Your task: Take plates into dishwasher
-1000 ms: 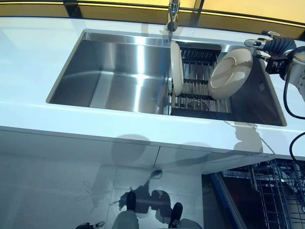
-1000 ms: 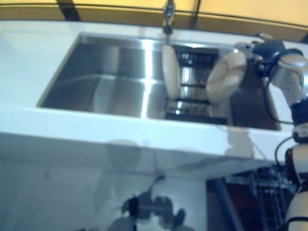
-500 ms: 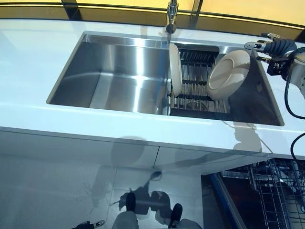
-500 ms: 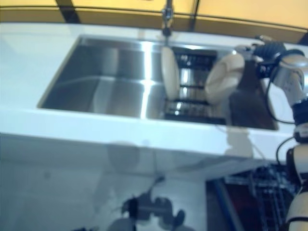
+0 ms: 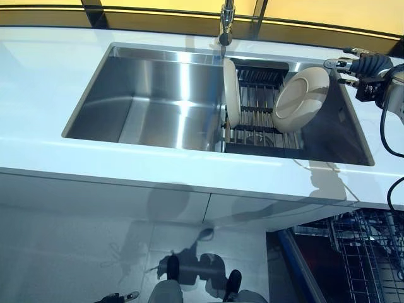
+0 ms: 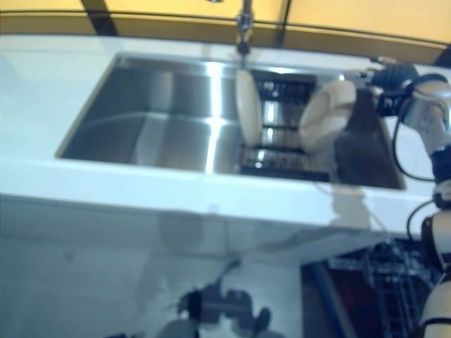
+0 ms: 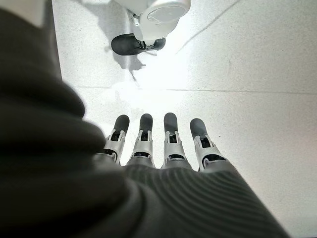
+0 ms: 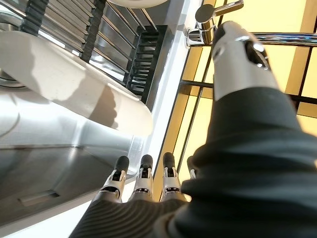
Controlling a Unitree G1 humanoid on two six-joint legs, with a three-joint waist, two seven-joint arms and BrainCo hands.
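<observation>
Two cream plates stand in the black rack (image 5: 259,117) in the sink's right part. One plate (image 5: 232,91) stands on edge at the rack's left side. The other plate (image 5: 302,98) leans tilted at the rack's right side and also shows in the upper left of the right wrist view (image 8: 64,69). My right hand (image 5: 363,63) hovers open over the sink's right rim, its fingers (image 8: 143,173) straight and close to the tilted plate's upper edge; I cannot tell if they touch it. My left hand (image 7: 163,144) hangs open over the floor, holding nothing.
The steel sink (image 5: 158,69) is set in a white counter (image 5: 38,76), with a faucet (image 5: 226,22) at the back. Below the counter's right end, an open dishwasher's wire rack (image 5: 363,252) sticks out. The sink's left basin holds nothing.
The whole picture has shifted slightly, so the camera moved. My right hand stays by the tilted plate's upper edge, and both plates rest as before.
</observation>
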